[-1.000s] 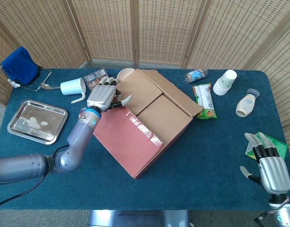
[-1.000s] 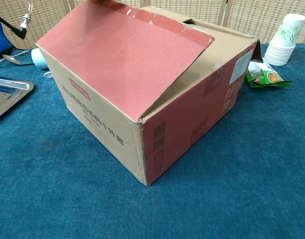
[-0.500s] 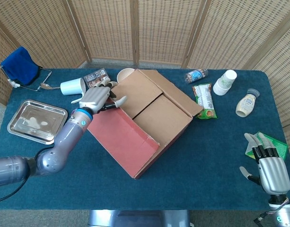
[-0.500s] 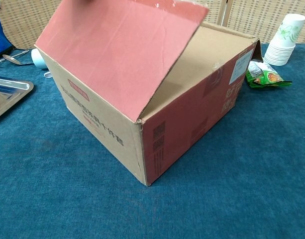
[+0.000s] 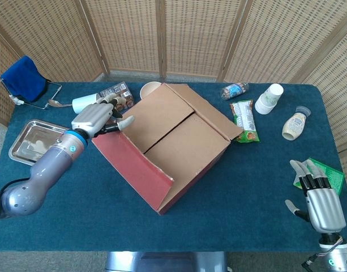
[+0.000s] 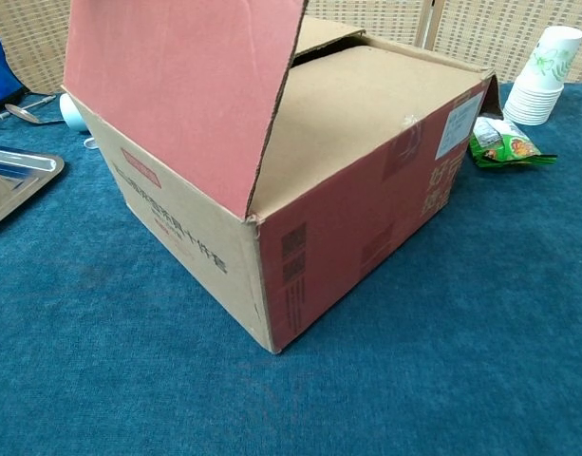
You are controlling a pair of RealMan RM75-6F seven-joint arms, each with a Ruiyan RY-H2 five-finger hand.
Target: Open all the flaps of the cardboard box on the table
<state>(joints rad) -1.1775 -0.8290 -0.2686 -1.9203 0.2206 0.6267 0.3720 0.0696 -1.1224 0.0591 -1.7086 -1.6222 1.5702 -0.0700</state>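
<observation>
One left hand [image 5: 95, 117] pinches the raised flap [image 5: 136, 170] of the cardboard box [image 5: 179, 144] between its fingers [image 5: 126, 121].

Plenty of bare room on the table [image 5: 241, 187] along the near edge and toward the right side, between the cardboard box [image 5: 179, 141] and the right hand [image 5: 320, 205] at the near right corner. Raised red flap [image 5: 133, 164] walls off the box's near-left side. Tight behind the box: bowl [image 5: 149, 88], white mug [image 5: 85, 103], snack packet [image 5: 245, 120], paper cups [image 5: 268, 98], bottle [image 5: 234, 90]. Metal tray [image 5: 27, 143] fills the left edge.
</observation>
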